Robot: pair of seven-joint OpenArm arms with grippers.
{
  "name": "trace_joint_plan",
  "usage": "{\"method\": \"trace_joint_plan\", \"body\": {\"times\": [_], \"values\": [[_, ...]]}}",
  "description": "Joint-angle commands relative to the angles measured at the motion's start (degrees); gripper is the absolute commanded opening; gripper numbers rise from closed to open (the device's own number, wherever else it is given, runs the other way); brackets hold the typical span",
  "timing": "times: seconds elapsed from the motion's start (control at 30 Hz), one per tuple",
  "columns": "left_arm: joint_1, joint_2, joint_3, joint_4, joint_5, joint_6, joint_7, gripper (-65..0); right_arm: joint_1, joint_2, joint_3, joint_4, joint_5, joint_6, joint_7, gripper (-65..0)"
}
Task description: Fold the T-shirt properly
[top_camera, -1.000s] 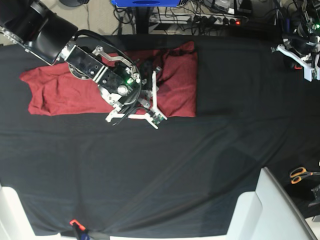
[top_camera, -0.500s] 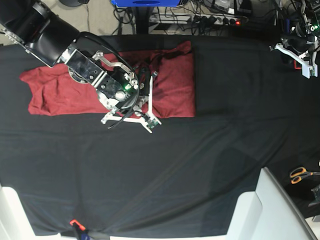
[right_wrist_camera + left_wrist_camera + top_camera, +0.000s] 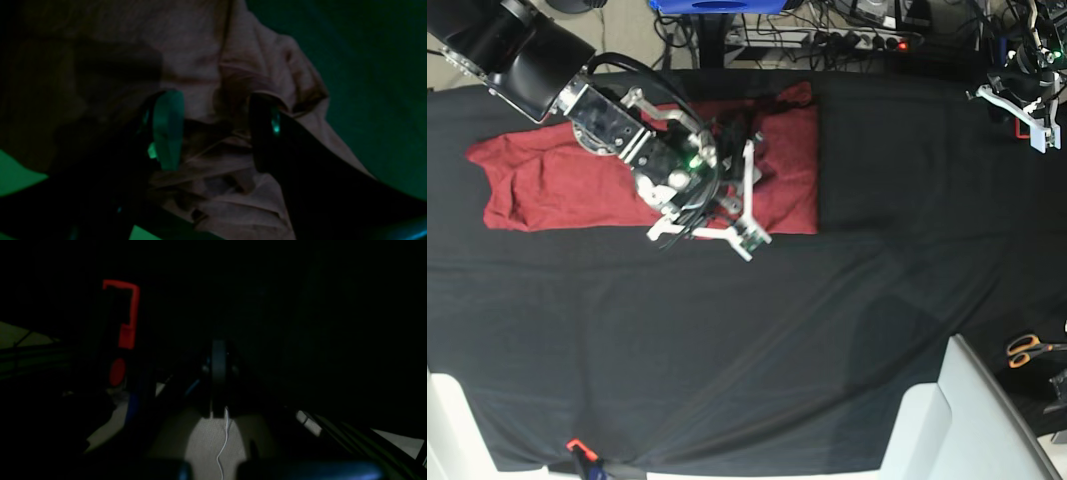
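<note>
Right gripper (image 3: 217, 128) spread apart, fingers (image 3: 168, 128) either side of a rumpled fold of the T-shirt (image 3: 577, 185), hovering over the cloth but clamping nothing. Right arm reaching from the far left corner in the base view, slanting down over the garment's right half, wrist low above the fabric. T-shirt lying as a long rust-red band on the black-draped bench (image 3: 827, 330), far-left part. Left gripper (image 3: 1027, 110) clenched and empty, parked at the far right edge, well apart from the shirt; left wrist view too dark for detail.
</note>
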Motion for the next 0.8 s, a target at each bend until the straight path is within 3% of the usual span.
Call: {"method": "trace_joint_plan", "body": {"times": [0.0,0.07,0.2,0.4,0.77], "values": [[0.22,-0.98,-0.37,0.83,-0.19,-0.04,-0.93,-65.0,1.35,-0.20,1.57,0.72,-0.55,-0.03,0.62,-35.9],[0.22,-0.98,-0.37,0.83,-0.19,-0.04,-0.93,-65.0,1.35,-0.20,2.97,0.63,-0.55,1.20,0.71,-35.9],[0.13,-0.98,-0.37,0.83,-0.19,-0.04,-0.93,-65.0,1.00,-0.20,7.55,-0.52,-0.55,7.09,0.97,-36.3],[0.13,-0.98,-0.37,0.83,-0.19,-0.04,-0.93,-65.0,0.12,-0.20,8.07,-1.75,-0.55,7.35,1.06,-36.5],[0.13,-0.98,-0.37,0.74,-0.19,0.05,-0.93,-65.0,-0.06,-3.19,8.07,-3.94,-0.55,7.53,1.15,-36.6]]}}
